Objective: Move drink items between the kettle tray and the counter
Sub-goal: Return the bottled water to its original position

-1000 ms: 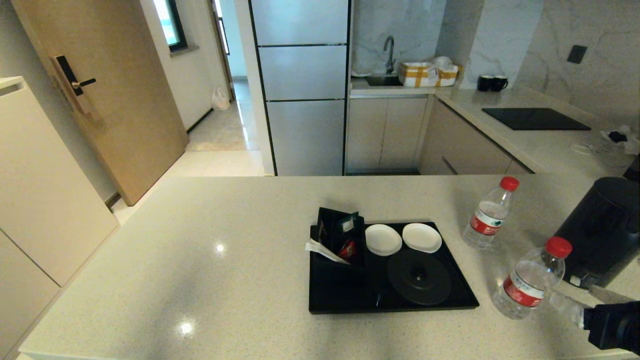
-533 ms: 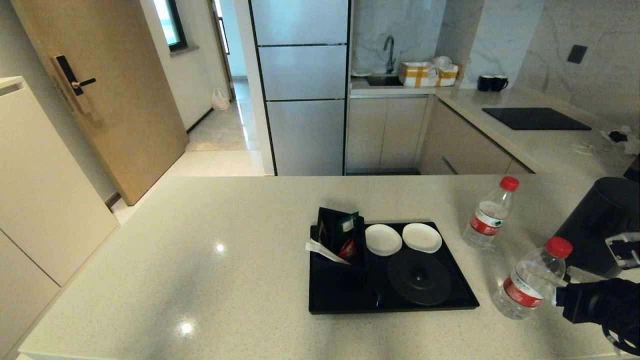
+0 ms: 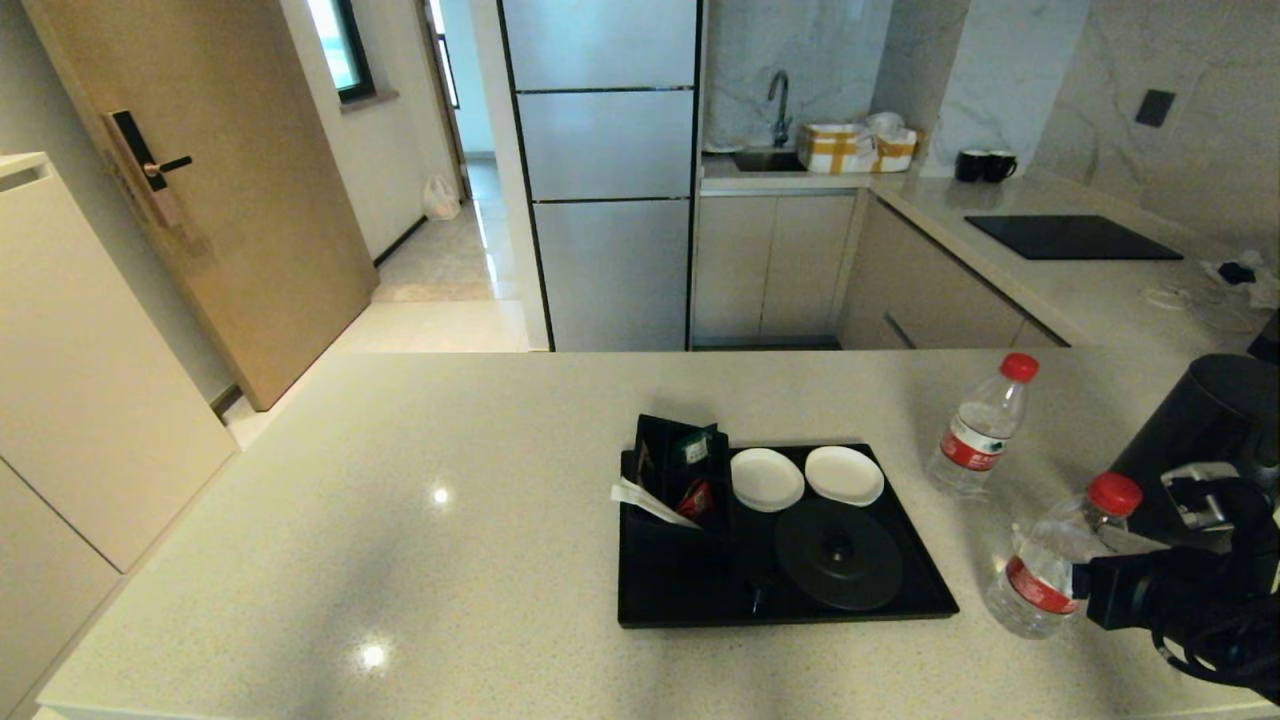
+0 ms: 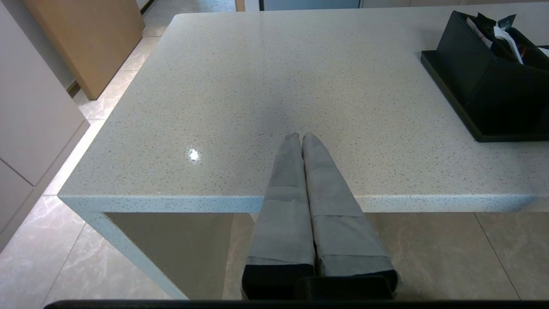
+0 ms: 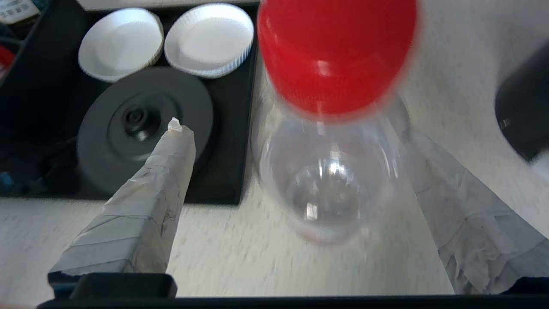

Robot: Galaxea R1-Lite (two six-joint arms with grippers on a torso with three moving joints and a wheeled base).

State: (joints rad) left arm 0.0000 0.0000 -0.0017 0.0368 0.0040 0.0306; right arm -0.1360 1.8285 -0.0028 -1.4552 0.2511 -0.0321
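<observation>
Approaching the near water bottle (image 3: 1050, 560), upright on the table (image 3: 400, 520) beside the kettle tray (image 3: 700, 600), our right tool (image 5: 296, 141) straddles it, fingers apart; next we close.

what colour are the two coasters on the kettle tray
White; the two coasters show best in the right wrist view, against the black kettle tray.
</observation>
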